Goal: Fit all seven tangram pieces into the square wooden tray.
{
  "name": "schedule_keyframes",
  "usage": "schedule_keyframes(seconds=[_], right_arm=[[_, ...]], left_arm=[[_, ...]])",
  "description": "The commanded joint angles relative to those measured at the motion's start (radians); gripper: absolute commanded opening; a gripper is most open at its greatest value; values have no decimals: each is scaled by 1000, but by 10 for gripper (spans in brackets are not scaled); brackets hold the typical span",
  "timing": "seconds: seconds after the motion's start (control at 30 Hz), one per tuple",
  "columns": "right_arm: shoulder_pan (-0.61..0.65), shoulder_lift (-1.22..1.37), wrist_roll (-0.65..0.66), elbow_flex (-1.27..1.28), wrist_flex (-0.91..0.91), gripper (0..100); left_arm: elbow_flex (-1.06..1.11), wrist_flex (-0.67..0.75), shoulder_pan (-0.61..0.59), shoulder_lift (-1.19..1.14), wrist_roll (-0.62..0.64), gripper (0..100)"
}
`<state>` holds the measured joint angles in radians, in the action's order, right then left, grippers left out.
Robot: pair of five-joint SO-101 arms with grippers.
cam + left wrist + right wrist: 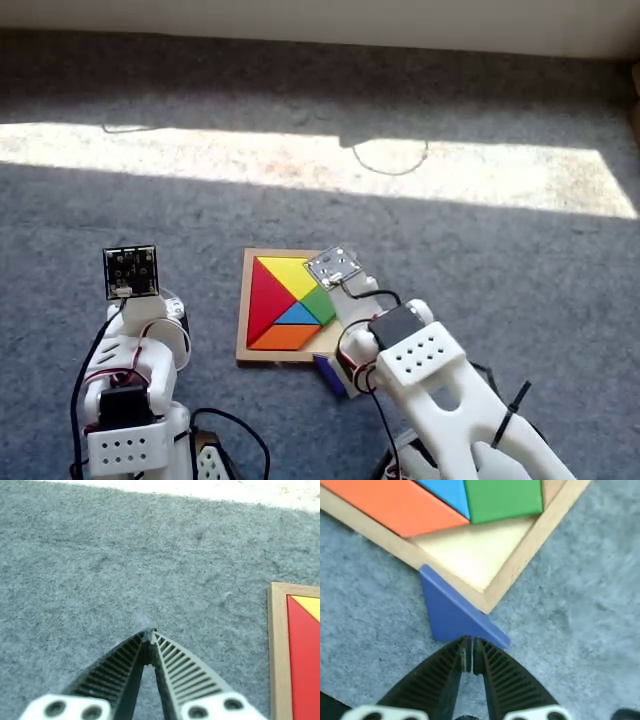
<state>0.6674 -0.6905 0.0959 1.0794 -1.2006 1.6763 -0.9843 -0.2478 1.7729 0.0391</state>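
Note:
The square wooden tray (243, 300) lies on the carpet holding a red (265, 298), a yellow (288, 273), a green (318, 303), a light blue (297, 314) and an orange piece (280, 337). A bare triangular gap (470, 550) shows at one corner of the tray (535, 535). A dark blue triangle (451, 612) lies outside that corner on the carpet (328, 372). My right gripper (468, 642) is shut, its tips at the triangle's near edge, holding nothing. My left gripper (150, 632) is shut over bare carpet, left of the tray rim (277, 650).
Grey carpet surrounds the tray, with a sunlit band (300, 160) across the back and a thin cable (390, 160) lying in it. The right arm (420, 360) hangs over the tray's front right corner. The left arm (140, 340) stands left of the tray.

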Motion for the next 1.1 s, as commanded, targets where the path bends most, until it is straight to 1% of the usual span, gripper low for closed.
schedule_keyframes(seconds=[0.0, 0.2, 0.33, 0.47, 0.53, 0.67, 0.73, 0.8, 0.9, 0.97, 1.07], right_arm=[[-10, 73, -11, 12, 117, 22], [-12, 174, -11, 1, 193, 22], [-12, 177, -11, -1, 252, 22], [-16, 176, -11, -7, 252, 22], [-19, 176, -8, -44, 188, 25], [-18, 177, -6, -188, 4, 29], [4, 179, -5, -246, -53, 62], [39, 188, -6, -280, -73, 140], [104, 188, -6, -231, -70, 241], [153, 188, -5, -200, -65, 260], [200, 189, -11, -143, 4, 260]], left_arm=[[19, 2, -10, 44, -5, 6], [19, 2, -10, 44, -5, 6], [19, 2, -10, 44, -5, 6], [19, 2, -10, 44, -5, 6], [19, 2, -10, 44, -5, 6], [19, 2, -10, 44, -5, 6], [19, 2, -10, 44, -5, 6], [19, 2, -10, 44, -5, 6], [19, 2, -10, 44, -5, 6], [19, 2, -10, 44, -5, 6], [19, 2, -10, 44, -5, 6]])
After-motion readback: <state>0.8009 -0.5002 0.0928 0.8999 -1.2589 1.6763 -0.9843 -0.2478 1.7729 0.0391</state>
